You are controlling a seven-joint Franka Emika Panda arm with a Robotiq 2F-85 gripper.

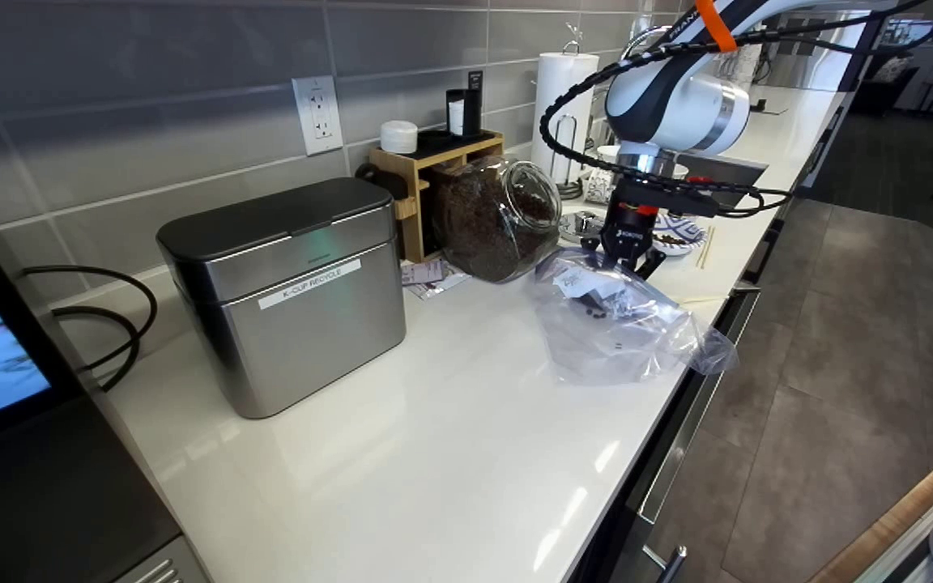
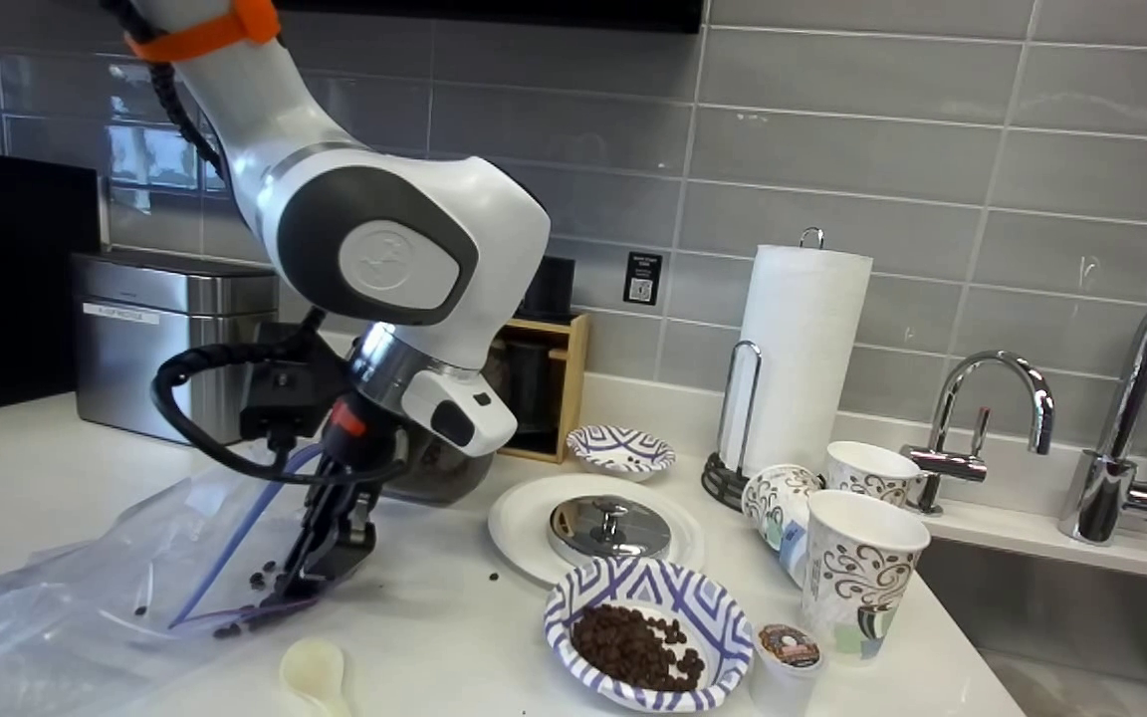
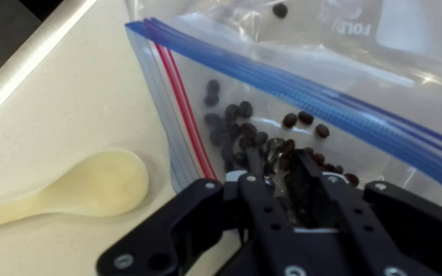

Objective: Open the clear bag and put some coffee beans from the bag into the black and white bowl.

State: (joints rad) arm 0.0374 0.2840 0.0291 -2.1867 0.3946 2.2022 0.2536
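The clear bag point(image 3: 359, 69) with a blue and red zip edge lies on the counter; it also shows in both exterior views point(image 1: 604, 348) point(image 2: 125, 588). Its mouth gapes. Dark coffee beans point(image 3: 246, 130) lie inside near the mouth. My gripper point(image 3: 276, 153) reaches down into the mouth, its fingers apart among the beans. Shiny film and some beans show between the fingers; no firm hold shows. In an exterior view its fingertips point(image 2: 285, 597) are low by the counter. A blue-purple and white patterned bowl point(image 2: 723, 637) holds a pile of beans. A similar bowl point(image 2: 620, 453) with few beans stands behind.
A pale spoon point(image 3: 106, 184) lies beside the bag's mouth. A white plate with a metal lid point(image 2: 610, 528), paper cups point(image 2: 862, 563), a coffee pod point(image 2: 788, 662) and a paper towel roll point(image 2: 801, 358) stand nearby. A bean jar point(image 1: 487, 219) and steel bin point(image 1: 313, 332) line the wall.
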